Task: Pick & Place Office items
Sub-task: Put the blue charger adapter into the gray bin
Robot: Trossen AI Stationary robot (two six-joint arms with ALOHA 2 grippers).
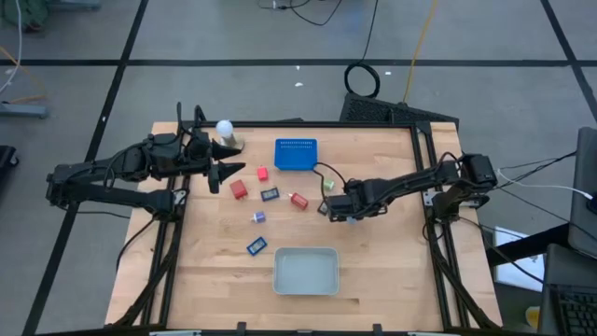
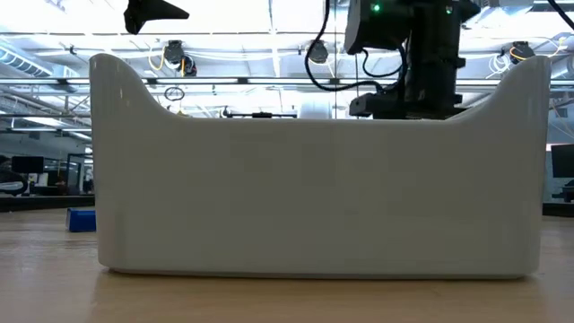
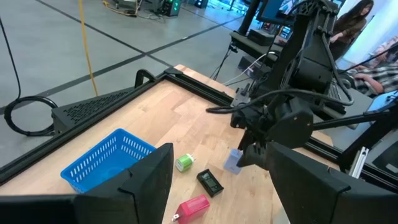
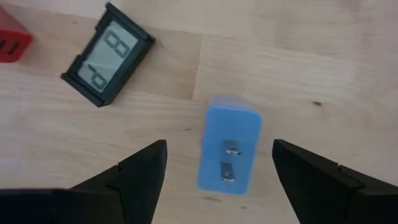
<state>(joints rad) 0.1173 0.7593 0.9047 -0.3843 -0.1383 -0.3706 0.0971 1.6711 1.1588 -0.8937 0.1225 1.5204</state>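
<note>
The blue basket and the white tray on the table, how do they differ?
The blue basket has perforated walls and sits at the table's far edge; the white tray has solid smooth walls and sits at the near edge. The basket looks smaller than the tray. Both are open-topped, rectangular, and appear to hold none of the small pieces.

black display piece (image 4: 109, 55): grey screen shows segment digits, one reading as 8, the other unclear
other items: no readable text
</note>
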